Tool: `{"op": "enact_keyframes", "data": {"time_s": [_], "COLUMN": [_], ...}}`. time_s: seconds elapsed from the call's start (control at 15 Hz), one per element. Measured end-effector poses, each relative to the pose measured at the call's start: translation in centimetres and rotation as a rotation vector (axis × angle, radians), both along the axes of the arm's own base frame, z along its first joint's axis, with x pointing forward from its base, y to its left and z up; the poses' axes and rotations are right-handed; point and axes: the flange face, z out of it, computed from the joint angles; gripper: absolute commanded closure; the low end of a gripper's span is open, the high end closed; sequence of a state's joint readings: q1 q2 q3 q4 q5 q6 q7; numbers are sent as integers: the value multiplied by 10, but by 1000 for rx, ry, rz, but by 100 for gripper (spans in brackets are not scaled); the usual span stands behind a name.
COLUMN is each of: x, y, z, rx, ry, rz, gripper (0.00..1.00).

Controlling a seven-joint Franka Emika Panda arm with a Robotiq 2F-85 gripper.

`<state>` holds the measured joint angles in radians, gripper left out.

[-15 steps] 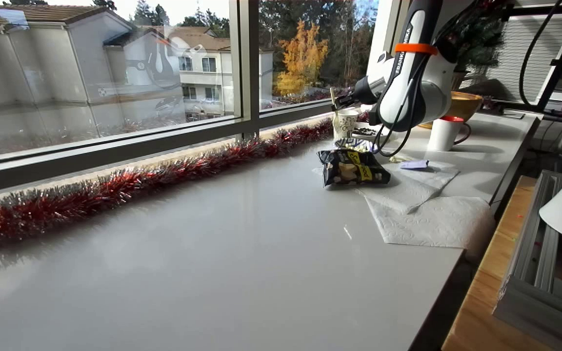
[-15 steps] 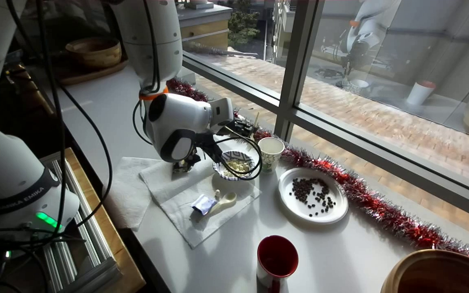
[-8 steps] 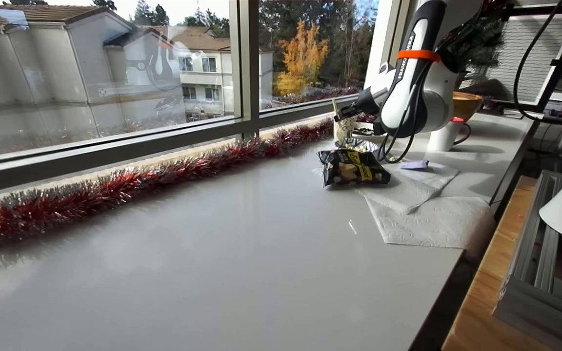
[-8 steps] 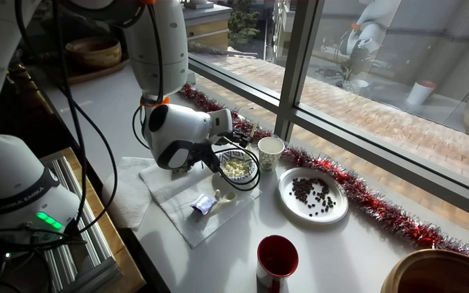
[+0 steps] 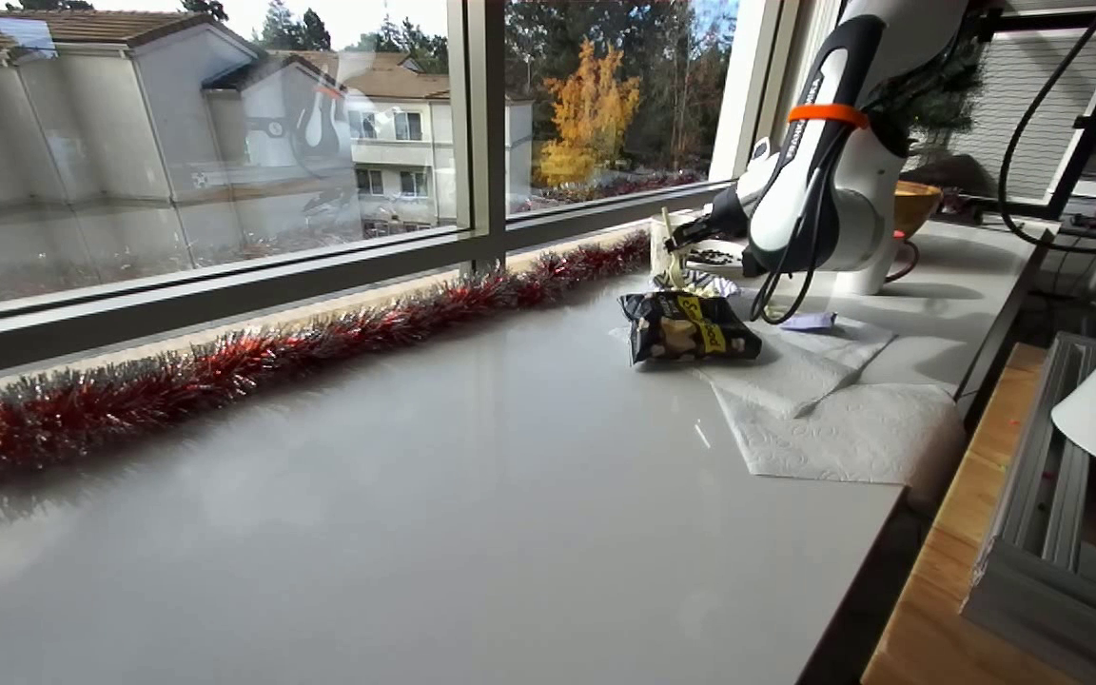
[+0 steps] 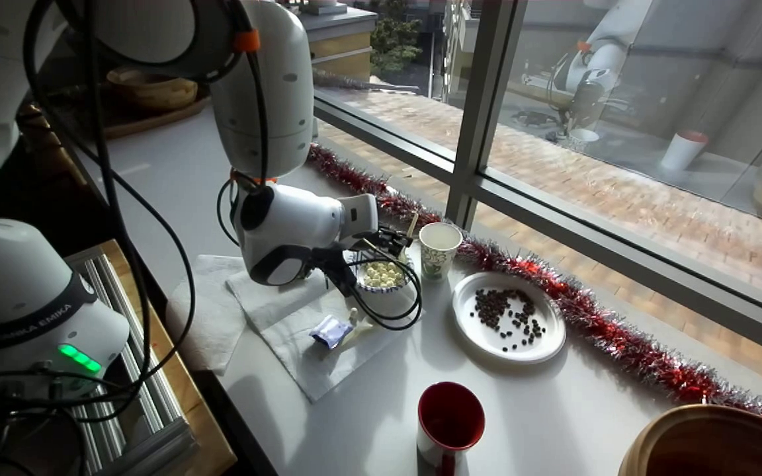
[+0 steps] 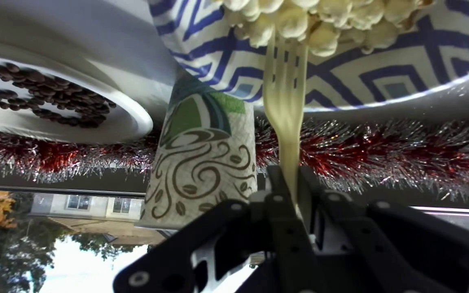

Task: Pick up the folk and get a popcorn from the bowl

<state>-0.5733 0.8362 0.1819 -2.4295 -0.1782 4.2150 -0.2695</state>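
A pale-yellow fork point(image 7: 285, 97) is held upright in my gripper point(image 7: 290, 173). Its handle also shows in both exterior views point(image 5: 666, 225) point(image 6: 414, 223). The gripper is shut on the fork's handle, with its tines pointing down. The bowl point(image 7: 401, 77) is white with a dark blue geometric pattern and holds the popcorn point(image 7: 324, 24), a heap of small pale puffs. The popcorn also shows in an exterior view point(image 6: 382, 273). The fork's tines are over the bowl's inner wall, and their tips meet the heap's edge in the wrist view. I cannot tell whether they pierce a piece.
A paper cup point(image 7: 202, 175) stands close beside the bowl and gripper. A white plate of dark beans point(image 6: 464, 324), a red-lined mug point(image 6: 450, 430), a black snack bag point(image 5: 691, 328) and a small packet on napkins point(image 6: 331, 332) are around. Red tinsel point(image 5: 367, 328) runs along the window.
My gripper has moved down with the fork, bringing the tines lower toward the bowl. The cup, plate, bag and mug have not moved.
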Motion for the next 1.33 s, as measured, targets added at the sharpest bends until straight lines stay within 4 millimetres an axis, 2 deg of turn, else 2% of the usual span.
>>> {"op": "enact_keyframes", "data": {"time_s": [0.53, 0.87, 0.93, 1.2, 1.27, 1.33], "x": [5, -10, -13, -17, -17, -17], "y": [3, 8, 9, 4, 4, 4], "z": [15, 15, 14, 15, 15, 15], "rx": [8, 16, 16, 5, 4, 4], "ry": [-49, -30, -24, -25, -25, -25], "rz": [21, 34, 36, 35, 35, 36], "gripper": [97, 97, 88, 88, 97, 97]}}
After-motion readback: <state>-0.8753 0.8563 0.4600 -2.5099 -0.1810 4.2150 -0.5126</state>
